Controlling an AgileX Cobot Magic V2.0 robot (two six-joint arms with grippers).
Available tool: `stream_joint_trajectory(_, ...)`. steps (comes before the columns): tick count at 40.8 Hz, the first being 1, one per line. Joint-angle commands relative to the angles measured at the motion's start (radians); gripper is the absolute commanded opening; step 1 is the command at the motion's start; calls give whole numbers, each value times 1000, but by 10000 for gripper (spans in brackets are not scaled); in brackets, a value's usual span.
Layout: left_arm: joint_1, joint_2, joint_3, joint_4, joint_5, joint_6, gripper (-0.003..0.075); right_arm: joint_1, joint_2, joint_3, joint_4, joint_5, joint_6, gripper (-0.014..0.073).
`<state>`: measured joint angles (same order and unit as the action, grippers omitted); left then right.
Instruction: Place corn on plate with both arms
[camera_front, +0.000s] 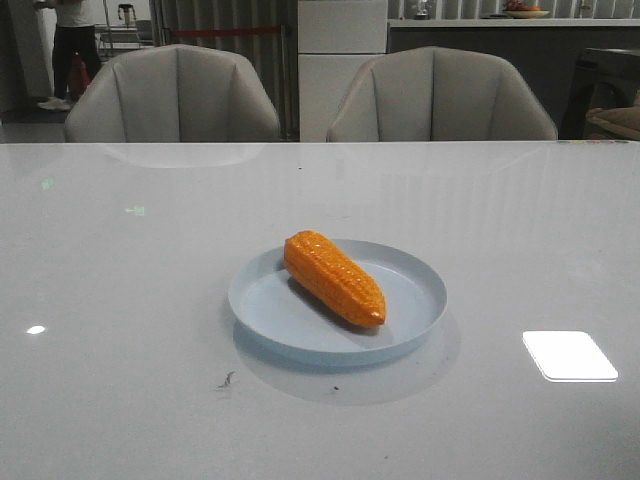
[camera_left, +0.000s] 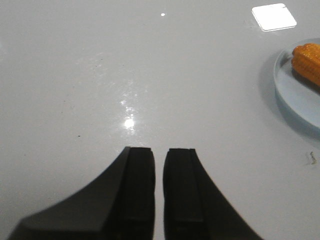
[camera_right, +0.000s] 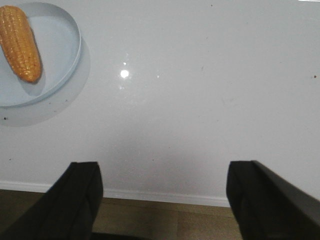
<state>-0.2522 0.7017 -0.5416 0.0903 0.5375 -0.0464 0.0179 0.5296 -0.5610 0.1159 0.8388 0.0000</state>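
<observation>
At table centre: plate (camera_front: 420, 285), pale blue, holding the corn (camera_front: 333, 277) diagonally, tip toward 4 o'clock; delivery looks complete. Left gripper (camera_left: 160, 185): fingers nearly together, empty, over bare table. Right gripper (camera_right: 162, 200): fingers wide apart, empty, parked by the table edge (camera_right: 150, 196).

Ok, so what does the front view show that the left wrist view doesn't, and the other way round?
Only the front view shows the whole plate with the whole corn lying across it, tapered end nearer the camera, plus two chairs behind the table. No arm appears there.

Only the left wrist view shows the left gripper, its fingers nearly together with a thin gap, holding nothing, apart from the plate.

Both show the corn on the plate, the white table and a bright square reflection.
</observation>
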Motion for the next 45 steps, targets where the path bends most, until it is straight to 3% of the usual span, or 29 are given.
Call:
stream_joint_trajectory(1, 3, -5, -29, -57, -96, -12, 168, -7, 1, -26, -5, -86, 7, 615)
stream_joint_trajectory(17, 3, -5, -29, -58, -162, -12, 165, -7, 1, -26, -7, -90, 7, 615)
stream_joint_trajectory(22, 3, -2, -29, -58, -184, -12, 85, -7, 1, -26, -7, -90, 7, 615)
stream_joint_trajectory(45, 3, -2, -29, -30, -197, -12, 89, -7, 1, -26, -7, -90, 7, 615)
